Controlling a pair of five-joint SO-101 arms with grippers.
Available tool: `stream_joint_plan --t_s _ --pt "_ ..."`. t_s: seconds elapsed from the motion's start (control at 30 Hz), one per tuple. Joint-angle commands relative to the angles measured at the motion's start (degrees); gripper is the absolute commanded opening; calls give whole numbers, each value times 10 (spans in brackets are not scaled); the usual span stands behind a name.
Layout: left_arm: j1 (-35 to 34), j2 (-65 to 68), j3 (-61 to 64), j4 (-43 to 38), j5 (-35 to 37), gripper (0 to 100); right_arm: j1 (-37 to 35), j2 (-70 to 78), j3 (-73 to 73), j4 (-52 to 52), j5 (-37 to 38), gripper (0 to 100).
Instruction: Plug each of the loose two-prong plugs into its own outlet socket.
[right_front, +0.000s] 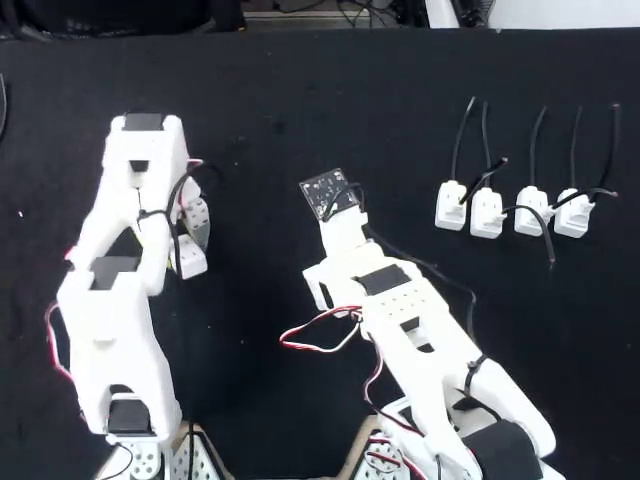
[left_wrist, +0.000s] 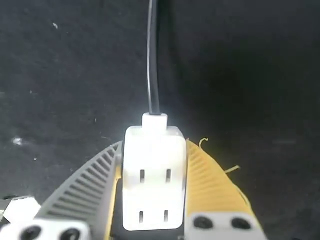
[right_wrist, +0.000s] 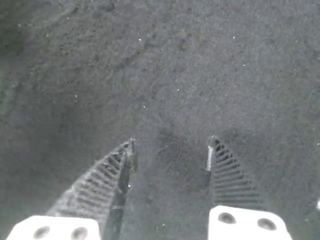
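At left of frame, the left end effector (left_wrist: 153, 147) pinches an outlet block (left_wrist: 154, 180), both sockets empty. The right end effector (right_wrist: 171, 141) is spread, empty. Four corded white pieces (right_front: 487, 212) lie upper right; each already has a plug in it.

The desk (right_front: 280, 90) I work at is covered in black fabric flecked with pale lint. Beyond its far edge lie dark cables (right_front: 365, 12) and, toward one corner, a white panel (right_front: 560, 12).
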Motion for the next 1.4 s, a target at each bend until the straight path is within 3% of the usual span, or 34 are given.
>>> stream_joint_plan --t_s 0.0,0.2,0.4,0.53,0.73,0.93,1.1,1.37 --pt "15 -112 95 -81 -15 30 45 -22 -9 -11 5 212" --pt "52 -174 242 -200 -15 41 45 -22 -13 -11 5 212" --pt "60 -193 272 -223 -14 266 45 -22 -13 -11 5 212" --pt "44 -229 241 -188 -38 247 45 -22 -13 -11 5 212" --pt "-27 -276 215 -154 -156 234 45 -21 -13 -11 5 212" --pt "-104 -230 281 -231 -249 234 45 -20 -13 -11 5 212" --pt "-138 -203 295 -336 -250 234 45 -19 -13 -11 5 212" --pt "-103 -197 295 -347 -252 234 44 -19 -13 -11 5 212"
